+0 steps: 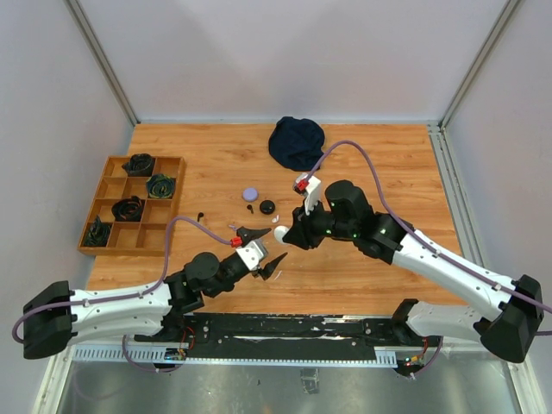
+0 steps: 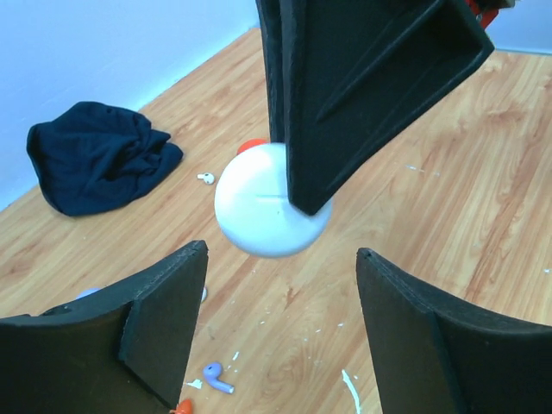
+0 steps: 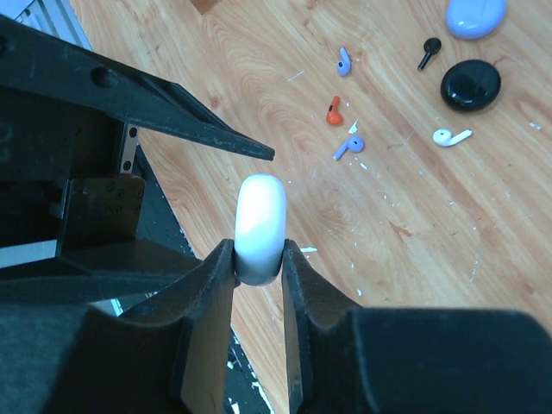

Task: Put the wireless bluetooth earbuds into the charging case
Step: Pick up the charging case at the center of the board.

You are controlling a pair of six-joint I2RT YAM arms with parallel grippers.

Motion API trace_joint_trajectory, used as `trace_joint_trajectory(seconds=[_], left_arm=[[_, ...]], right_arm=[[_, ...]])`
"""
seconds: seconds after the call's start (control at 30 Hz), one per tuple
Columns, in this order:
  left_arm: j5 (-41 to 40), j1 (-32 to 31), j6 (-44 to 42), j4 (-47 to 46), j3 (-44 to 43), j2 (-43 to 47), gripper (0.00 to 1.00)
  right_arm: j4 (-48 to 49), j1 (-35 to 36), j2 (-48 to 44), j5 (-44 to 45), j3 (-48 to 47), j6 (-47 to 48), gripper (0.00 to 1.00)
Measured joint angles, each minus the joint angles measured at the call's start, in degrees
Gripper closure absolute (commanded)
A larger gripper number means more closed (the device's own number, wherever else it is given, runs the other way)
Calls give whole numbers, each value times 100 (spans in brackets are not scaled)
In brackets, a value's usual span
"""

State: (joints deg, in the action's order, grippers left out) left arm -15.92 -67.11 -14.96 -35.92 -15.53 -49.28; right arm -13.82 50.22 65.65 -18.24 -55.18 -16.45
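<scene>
Right wrist view: your right claw (image 3: 259, 259) is closed narrow on the white charging case (image 3: 260, 207). It pinches the case edge-on across its two broad faces, and the case appears lifted off the bench (image 3: 405, 224). Your left claw (image 2: 283, 250) stands wide and holds nothing. The case hangs just ahead of its tips, touching neither.

Judged step: present the shut case so the left claw can take or open it before any bud goes in.

1. Do not loosen the right claw's pinch. It sits low on the case, near the rim.
2. Bring the left claw in square, so both pads meet the case together.
3. Close slowly, because a one-sided push will likely twist the case out.

Materials:
- The case is a smooth, glossy, rounded pebble of hard plastic, so expect it to slip.
- The claw pads are matte black and wedge-shaped.
- The bench is wood-grain board with white flecks.

The buds lie loose on the bench beyond the right claw's tips: red-orange bud (image 3: 334, 112), purple bud (image 3: 349, 147), white bud (image 3: 451, 136) and black bud (image 3: 429, 50). Each is tiny, stemmed and likely to roll. Farther out lie a black round case (image 3: 470, 84) and a lilac case (image 3: 474, 15). By colour, the white bud probably belongs to the held case
</scene>
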Motion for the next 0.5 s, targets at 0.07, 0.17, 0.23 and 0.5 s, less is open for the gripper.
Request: trace_joint_trajectory(seconds=[0.07,0.17,0.23,0.5], left_arm=[[26,-7,9,13,50,133,21],[85,-11,44,90,61,361,20],[168,-7,74,166,61,540,20],[1657,1008,647,514,79,1300,20]], right_arm=[[-111,0,-79,-15,-74,195,87],[-273,-2,-184,-70,-199,533,87],[-404,-2,-240,-133,-275,772,87],[-935,-2,-420,-479,-402,1729,88]])
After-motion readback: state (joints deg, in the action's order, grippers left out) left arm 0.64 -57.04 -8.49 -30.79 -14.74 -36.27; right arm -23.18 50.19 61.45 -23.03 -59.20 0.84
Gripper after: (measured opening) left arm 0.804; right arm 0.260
